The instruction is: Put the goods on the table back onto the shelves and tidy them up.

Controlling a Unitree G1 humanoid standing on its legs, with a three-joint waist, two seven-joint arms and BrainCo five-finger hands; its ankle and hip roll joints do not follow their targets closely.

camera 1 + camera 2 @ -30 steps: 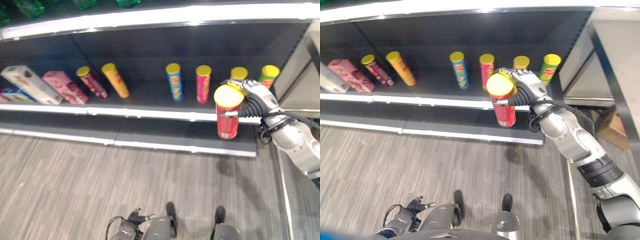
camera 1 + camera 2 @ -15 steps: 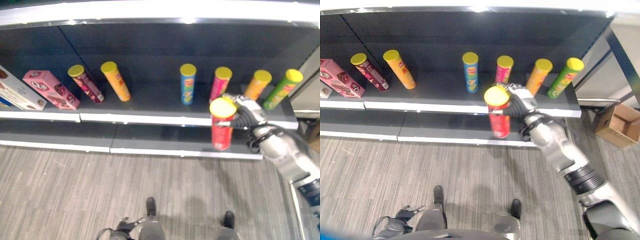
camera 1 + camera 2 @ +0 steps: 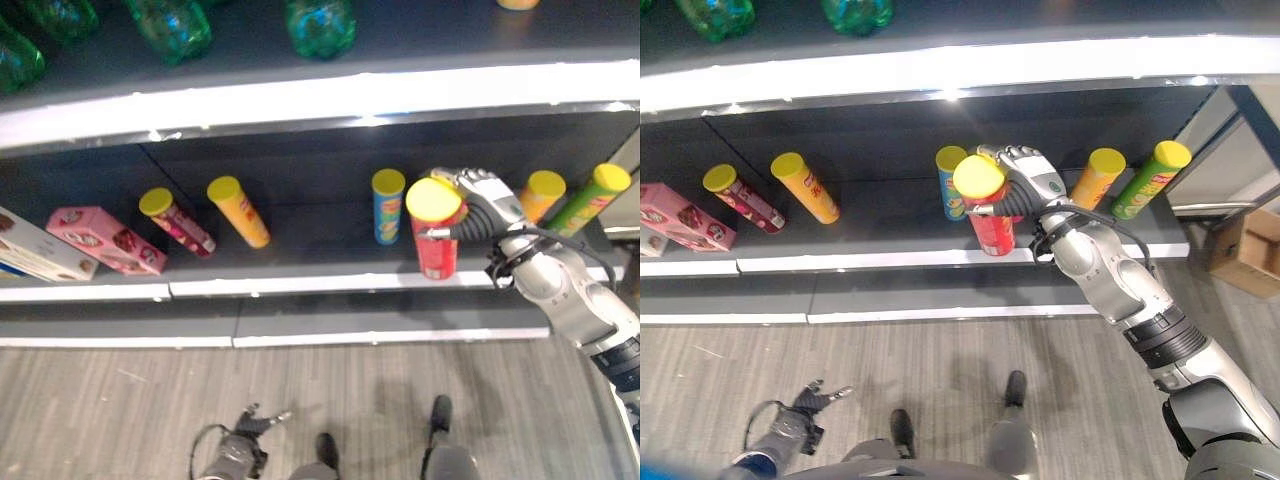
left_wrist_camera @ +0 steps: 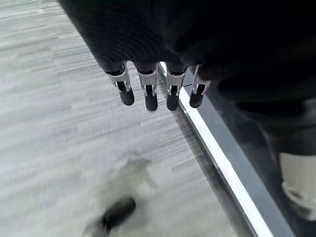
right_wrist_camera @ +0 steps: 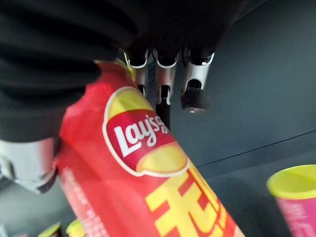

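Shelf (image 3: pixel 300 262) edge: right hand (image 3: pixel 487 205) grips red can (image 3: pixel 434 245)

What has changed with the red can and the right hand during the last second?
The right hand has carried the red chip can a little up and closer to the shelf with the other cans. Its grip stayed shut on it; the left hand stayed low.
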